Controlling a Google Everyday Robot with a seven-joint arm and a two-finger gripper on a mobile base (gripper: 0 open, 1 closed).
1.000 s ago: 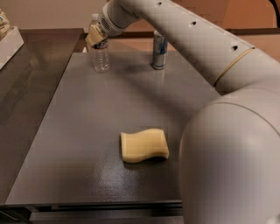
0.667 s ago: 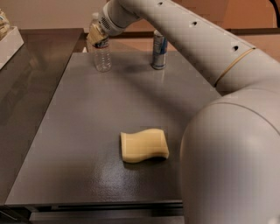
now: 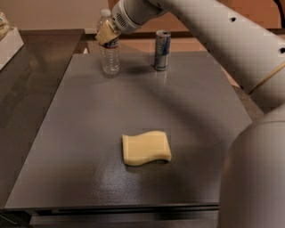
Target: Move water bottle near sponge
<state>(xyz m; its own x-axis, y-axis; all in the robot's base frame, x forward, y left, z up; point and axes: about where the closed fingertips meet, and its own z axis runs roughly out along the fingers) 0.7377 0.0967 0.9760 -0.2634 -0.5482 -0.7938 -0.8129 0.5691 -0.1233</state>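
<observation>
The end effector [image 3: 107,34] sits at the far left corner of the desk [image 3: 89,133], pressed against the upper part of the water bottle [image 3: 110,58], right at the height of its dark label band. Its pale yellowish tip overlaps the front of the bottle there. It has closed on the bottle.

The water bottle stands upright on the desk directly under the end effector. Its white cap [image 3: 105,12] shows just above and slightly to the left of the end effector, and its clear ribbed body reaches down below it to the desk surface.

Just to the right of the end effector, near the bottle but apart from it, a slim silver-and-blue can [image 3: 162,50] stands upright along the same far edge of the desk.

The sponge [image 3: 146,148] lies flat well away from the end effector, towards the near side of the desk and a little to the right, pale yellow with wavy edges. It is well apart from both bottle and can.

The white arm [image 3: 209,26] runs from the end effector to the right and widens into the robot's bulk at the lower right. Far left of the end effector, a pale boxy object [image 3: 9,42] sits on a darker glossy surface [image 3: 26,89] beside the desk.
</observation>
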